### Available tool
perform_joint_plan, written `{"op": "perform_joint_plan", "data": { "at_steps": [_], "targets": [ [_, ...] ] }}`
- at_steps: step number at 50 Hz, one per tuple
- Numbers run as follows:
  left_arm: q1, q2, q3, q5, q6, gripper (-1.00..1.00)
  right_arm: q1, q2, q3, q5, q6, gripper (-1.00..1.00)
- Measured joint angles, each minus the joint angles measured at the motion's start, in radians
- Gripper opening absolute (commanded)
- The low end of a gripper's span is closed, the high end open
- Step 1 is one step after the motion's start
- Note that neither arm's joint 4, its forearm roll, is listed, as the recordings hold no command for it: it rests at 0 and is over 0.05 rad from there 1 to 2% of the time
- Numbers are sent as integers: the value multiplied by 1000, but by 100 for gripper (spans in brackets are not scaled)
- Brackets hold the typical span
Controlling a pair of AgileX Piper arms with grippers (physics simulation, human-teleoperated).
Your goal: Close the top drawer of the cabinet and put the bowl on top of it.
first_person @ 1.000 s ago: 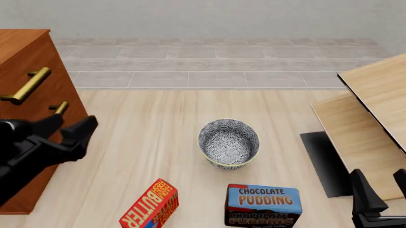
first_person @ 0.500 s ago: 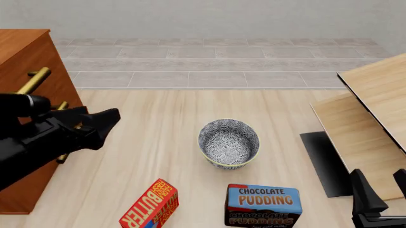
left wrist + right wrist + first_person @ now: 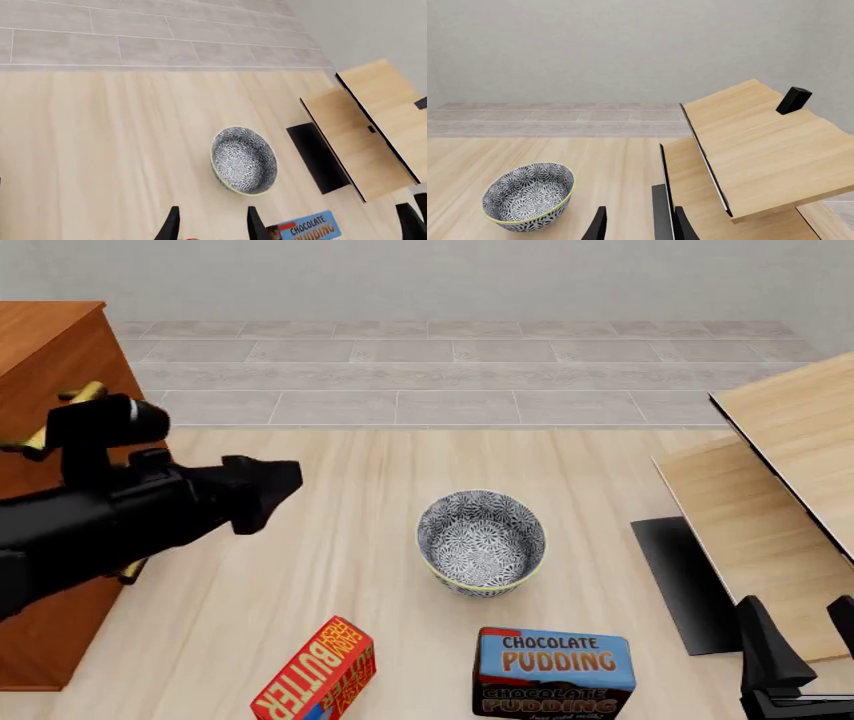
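Round deep bowl (image 3: pixel 482 541), white with a dense dark blue-grey floral pattern and a pale yellowish rim: upright on the pale light-wood surface (image 3: pixel 334 500), a little below the centre of the front view, touching nothing.

Tall reddish-brown wooden cabinet (image 3: pixel 54 350) at the left edge of the front view, with a brass bar handle (image 3: pixel 60 420) of the top drawer partly visible behind the black left arm. Cannot tell from these pictures whether that drawer is fully in.

Left gripper (image 3: pixel 267 483): stretched from the left edge toward the middle, between the cabinet and the bowl, well apart from the bowl. Jaws open and empty, with bare surface between the two dark fingertips (image 3: pixel 172 226) in the left wrist view.

Right gripper (image 3: pixel 639 225): low in the lower right corner of the front view. Jaws apart, gripping nothing.

Dark box with blue top (image 3: pixel 554 670) at the bottom centre, just below the bowl, reading "CHOCOLATE PUDDING" in dark and orange letters. Red and yellow box (image 3: pixel 318 672) to its left, tilted, reading "BUTTER" in large letters; smaller writing not readable.

Light-wood slanted panels (image 3: pixel 767 490) with a black flat base (image 3: pixel 674 580) at the right side. Small black block (image 3: pixel 794 100) on the upper panel in the right wrist view.
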Motion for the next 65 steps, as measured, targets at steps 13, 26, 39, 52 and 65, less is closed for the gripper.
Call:
{"op": "perform_joint_plan", "data": {
  "at_steps": [13, 26, 39, 52, 65],
  "targets": [
    [-29, 127, -61, -6, -67, 100, 0, 0, 0, 0, 0, 100],
    [-31, 237, -126, -7, -90, 100, 0, 0, 0, 0, 0, 100],
    [-35, 316, -176, -20, -129, 100, 0, 0, 0, 0, 0, 100],
    [-32, 390, -203, -52, -166, 100, 0, 0, 0, 0, 0, 100],
    [-18, 457, -214, -100, -195, 100, 0, 0, 0, 0, 0, 100]
  ]
}}
